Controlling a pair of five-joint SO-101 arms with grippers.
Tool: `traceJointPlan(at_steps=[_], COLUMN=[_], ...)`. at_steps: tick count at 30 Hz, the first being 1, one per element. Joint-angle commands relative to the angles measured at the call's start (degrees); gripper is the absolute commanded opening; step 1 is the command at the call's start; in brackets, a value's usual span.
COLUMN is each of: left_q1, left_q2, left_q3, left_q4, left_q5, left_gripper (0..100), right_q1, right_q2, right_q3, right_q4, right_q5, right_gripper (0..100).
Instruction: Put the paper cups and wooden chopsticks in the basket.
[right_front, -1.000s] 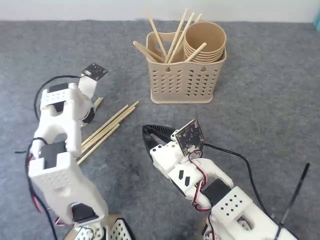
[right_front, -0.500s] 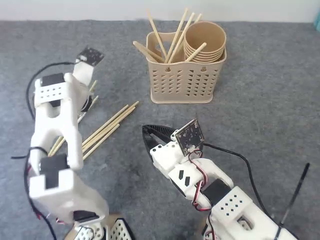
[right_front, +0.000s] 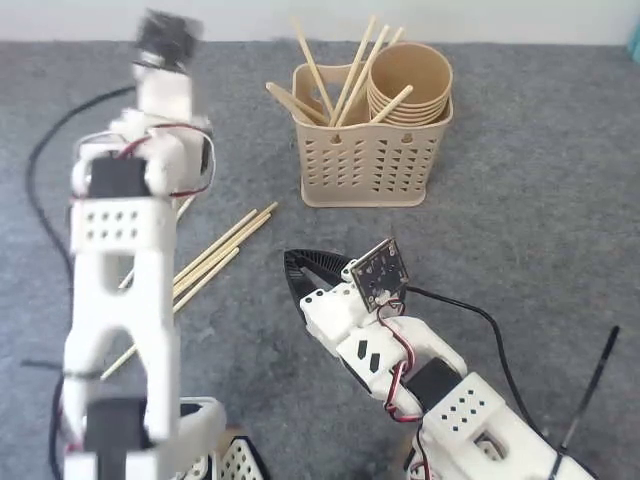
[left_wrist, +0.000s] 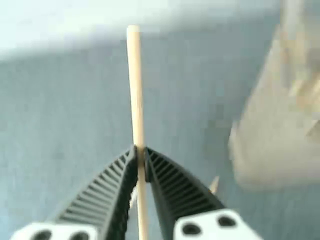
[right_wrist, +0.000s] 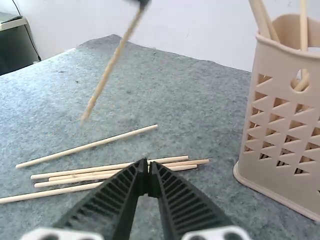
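Paper cups (right_front: 410, 80) are sitting stacked in the basket (right_front: 365, 160) with several chopsticks. The left gripper (left_wrist: 140, 155) is pinching one chopstick (left_wrist: 134, 90) aloft. The right gripper (right_wrist: 148, 172) is resting closed and empty, and loose chopsticks (right_front: 215, 250) are lying on the bench (right_front: 520, 200).
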Motion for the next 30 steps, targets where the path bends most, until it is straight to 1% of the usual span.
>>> traceJointPlan(at_steps=[1, 5, 7, 10, 12, 18, 20, 24, 30], left_q1=[3.25, 7.65, 8.79, 9.49, 11.6, 18.73, 20.4, 21.54, 21.98], left_q2=[-9.93, -14.77, -16.0, -16.53, -16.44, -13.36, -11.34, -4.13, 9.05], left_q3=[-2.59, -2.59, -2.59, -2.59, -2.59, -3.12, -3.56, -4.79, -7.78], left_q4=[-9.05, -18.55, -24.18, -33.58, -38.15, -39.56, -41.41, -46.42, -47.12], left_q5=[5.45, 7.65, 8.35, 8.26, 8.09, 7.82, 7.82, 7.82, 7.82], left_gripper=[1, 1, 1, 1, 1, 1, 1, 1, 1], right_q1=[-0.4, -0.4, -0.4, -0.4, -0.4, -0.31, -0.13, -0.13, 1.89], right_q2=[0.75, 0.75, 0.75, 0.75, 0.75, 0.75, 0.75, 0.75, 0.75], right_q3=[-3.43, -3.43, -3.43, -3.43, -3.43, -3.43, -3.43, -3.43, -4.31], right_q4=[-1.27, -1.27, -1.27, -1.27, -1.27, -1.27, -1.27, -1.36, -1.36], right_q5=[1.05, 1.05, 1.05, 1.05, 1.05, 1.05, 1.05, 1.14, 2.73], right_gripper=[1.3, 1.3, 1.3, 1.3, 1.3, 1.3, 1.3, 1.3, 1.3])
